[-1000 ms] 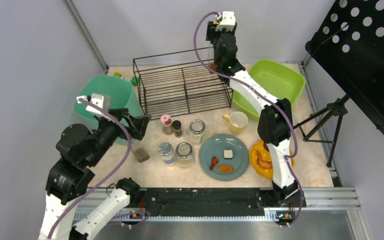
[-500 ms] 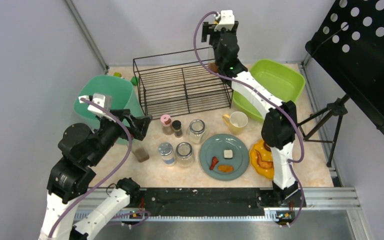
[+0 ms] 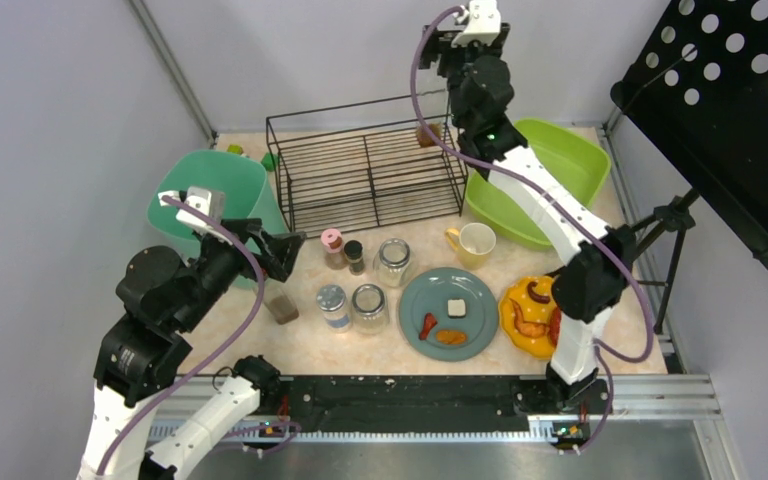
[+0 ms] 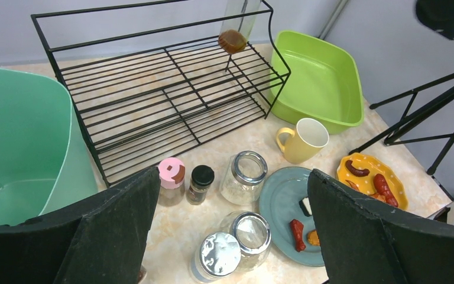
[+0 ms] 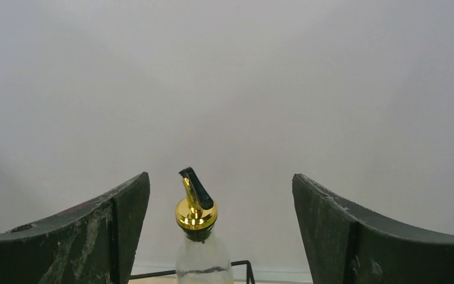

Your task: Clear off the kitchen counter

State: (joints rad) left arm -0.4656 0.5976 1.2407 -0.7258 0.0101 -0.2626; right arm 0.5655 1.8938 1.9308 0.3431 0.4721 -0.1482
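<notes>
Beige speckled kitchen counter (image 3: 305,348) under both arms, left gripper (image 4: 233,177) gaping empty over its left edge, right gripper (image 5: 220,180) wide apart, empty, at far edge, facing gold-spouted glass bottle (image 5: 196,248) on black wire rack (image 3: 365,166).

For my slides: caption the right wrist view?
Open right pincer frames a gold-spouted glass bottle against a plain wall.

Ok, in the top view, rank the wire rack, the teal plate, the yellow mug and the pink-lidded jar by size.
Largest first: wire rack, teal plate, yellow mug, pink-lidded jar.
</notes>
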